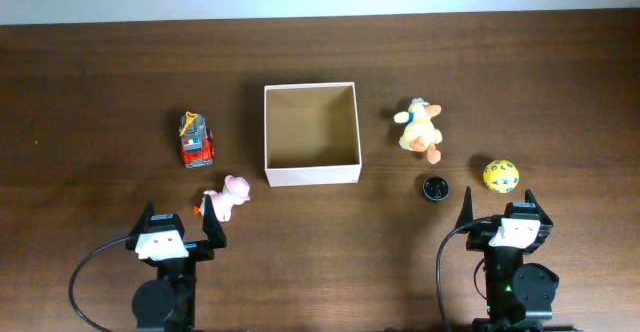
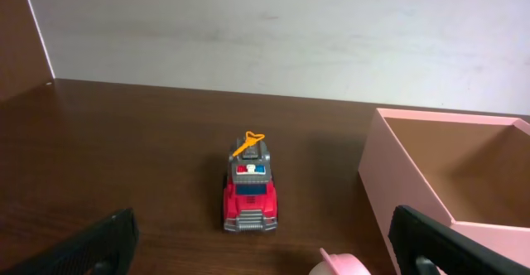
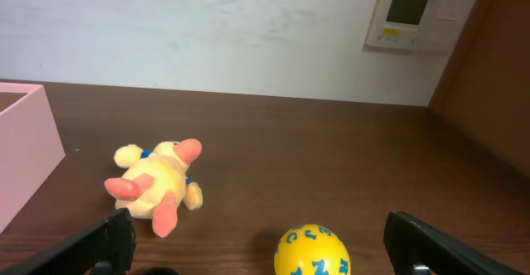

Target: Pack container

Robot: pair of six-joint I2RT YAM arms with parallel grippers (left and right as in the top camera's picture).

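Note:
The container (image 1: 311, 177), a square shallow box with pale walls and a tan inside, stands open and empty at the table's middle; its corner shows in the left wrist view (image 2: 389, 155). Left of it sit a red toy truck (image 1: 196, 140) (image 2: 251, 188) and a pink plush (image 1: 231, 194) (image 2: 342, 265). To its right lie a yellow plush duck (image 1: 421, 129) (image 3: 157, 184), a small black round object (image 1: 435, 187) and a yellow ball with blue letters (image 1: 501, 175) (image 3: 313, 250). My left gripper (image 1: 181, 227) (image 2: 265, 250) and right gripper (image 1: 500, 208) (image 3: 261, 250) hang open near the front edge, holding nothing.
A pale wall (image 2: 273, 35) runs behind the dark wooden table (image 1: 100, 92). A wall-mounted control panel (image 3: 404, 16) shows at the right. Bare table lies between the toys and the far edge.

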